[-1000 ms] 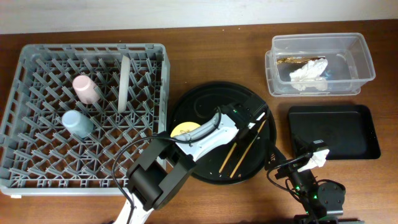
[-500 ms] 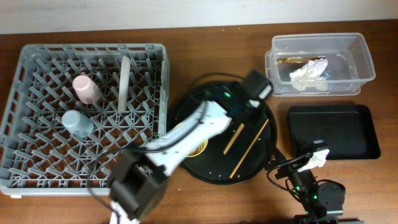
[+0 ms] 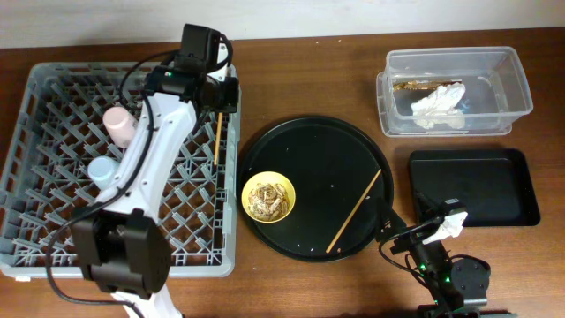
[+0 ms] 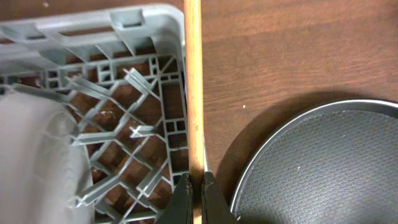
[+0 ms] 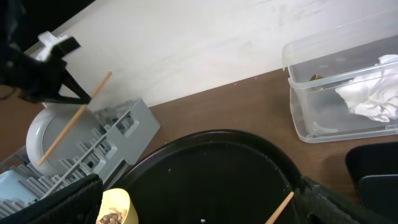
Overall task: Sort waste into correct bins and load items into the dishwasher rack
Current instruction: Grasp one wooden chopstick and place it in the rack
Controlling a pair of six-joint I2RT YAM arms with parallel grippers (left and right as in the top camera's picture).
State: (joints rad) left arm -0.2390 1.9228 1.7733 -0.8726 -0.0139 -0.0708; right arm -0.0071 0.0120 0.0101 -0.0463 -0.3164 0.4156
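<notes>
My left gripper [image 3: 219,110] [image 4: 193,198] is shut on one wooden chopstick [image 3: 217,140] [image 4: 194,93] and holds it over the far right edge of the grey dishwasher rack [image 3: 53,225] [image 4: 149,15]. The second chopstick [image 3: 355,210] lies on the round black tray. The yellow bowl [image 3: 269,196] on that tray holds beige scraps [image 3: 267,200]. A pink cup [image 3: 119,124] and a blue cup [image 3: 101,168] sit in the rack. The pale plate [image 4: 31,155] [image 5: 46,134] stands upright in it. My right gripper [image 3: 415,231] [image 5: 199,211] is open and empty at the front right.
The large round black tray [image 3: 335,141] sits between the rack and the bins. The clear tub [image 3: 512,84] at the back right holds a crumpled white tissue [image 3: 439,102]. The shallow black tray [image 3: 472,185] lies in front of it.
My left arm lifted one chopstick off the round tray and swung left and back to the rack's far right edge. The bowl is uncovered. The right arm has not moved.
</notes>
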